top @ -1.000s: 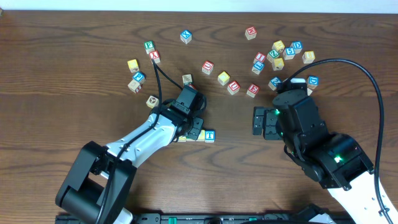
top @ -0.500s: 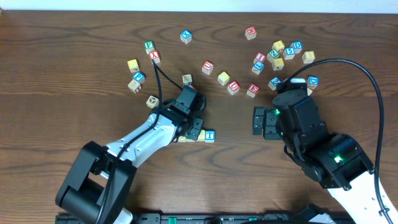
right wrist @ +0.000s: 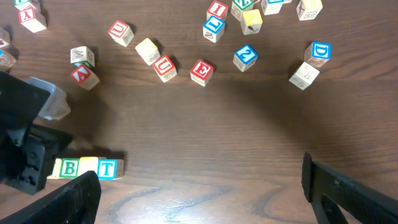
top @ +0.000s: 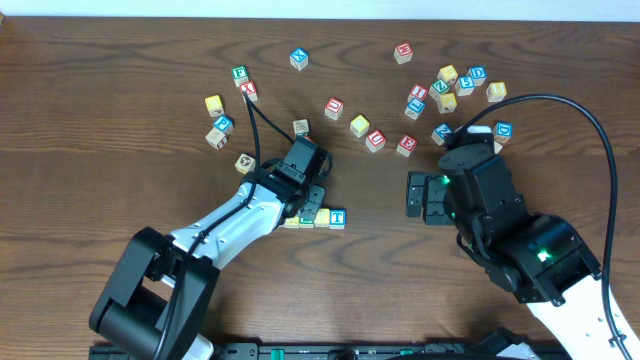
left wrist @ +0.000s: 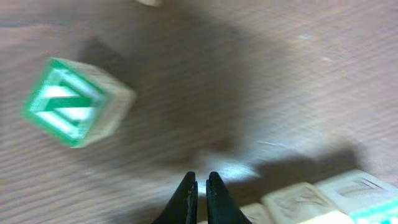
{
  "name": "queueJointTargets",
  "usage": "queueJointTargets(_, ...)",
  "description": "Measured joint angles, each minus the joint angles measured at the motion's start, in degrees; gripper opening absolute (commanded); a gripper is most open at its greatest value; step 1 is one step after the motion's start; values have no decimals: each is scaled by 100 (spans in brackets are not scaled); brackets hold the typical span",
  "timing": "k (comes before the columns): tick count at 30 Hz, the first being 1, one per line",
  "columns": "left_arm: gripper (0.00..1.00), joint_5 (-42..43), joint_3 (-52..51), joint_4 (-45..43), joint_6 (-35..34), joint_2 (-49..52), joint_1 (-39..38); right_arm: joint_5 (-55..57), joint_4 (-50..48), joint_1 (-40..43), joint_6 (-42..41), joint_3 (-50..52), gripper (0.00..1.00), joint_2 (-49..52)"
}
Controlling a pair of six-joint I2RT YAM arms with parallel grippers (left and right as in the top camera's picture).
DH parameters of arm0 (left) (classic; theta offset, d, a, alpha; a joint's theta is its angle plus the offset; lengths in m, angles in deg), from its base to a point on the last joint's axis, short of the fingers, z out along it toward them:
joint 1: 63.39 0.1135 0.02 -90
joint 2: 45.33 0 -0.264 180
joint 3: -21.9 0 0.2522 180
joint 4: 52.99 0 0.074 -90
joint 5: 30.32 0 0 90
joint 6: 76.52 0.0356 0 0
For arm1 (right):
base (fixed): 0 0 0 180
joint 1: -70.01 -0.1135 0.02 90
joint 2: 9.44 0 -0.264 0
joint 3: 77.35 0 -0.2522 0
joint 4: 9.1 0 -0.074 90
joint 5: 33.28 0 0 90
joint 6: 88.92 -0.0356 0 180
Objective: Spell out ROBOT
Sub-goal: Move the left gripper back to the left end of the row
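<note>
A dark wood-grain table is strewn with lettered cubes, with the B cube and T cube lined up in a row. The left gripper is closed on nothing. The right gripper is held wide open.

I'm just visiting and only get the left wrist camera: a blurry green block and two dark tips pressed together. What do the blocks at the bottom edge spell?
Observer: The right wrist camera reads that row: a green B, a plain yellow block, then a blue T.
Operator: Anything before the B?
Observer: Only a yellowish sliver shows there; the left arm hides the rest.
Operator: Is the other arm doing anything?
Observer: Its right fingers stand wide open with nothing between them, apart from the row.
</note>
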Motion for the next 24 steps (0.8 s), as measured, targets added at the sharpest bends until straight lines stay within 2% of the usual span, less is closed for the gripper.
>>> queueJointTargets(5, 7, -671, 0, 0, -380, 0, 125, 2, 0, 0, 0, 0, 99, 0)
queueJointTargets(12, 7, -1023, 2, 125, -901, 0, 651, 2, 2, 0, 0, 0, 99, 0)
queueJointTargets(18, 7, -1001, 20, 708, -1189, 0, 1029, 2, 2, 0, 0, 0, 99, 0)
queueJointTargets(24, 7, -833, 66, 1620, -1357, 0, 1047, 2, 2, 0, 0, 0, 99, 0)
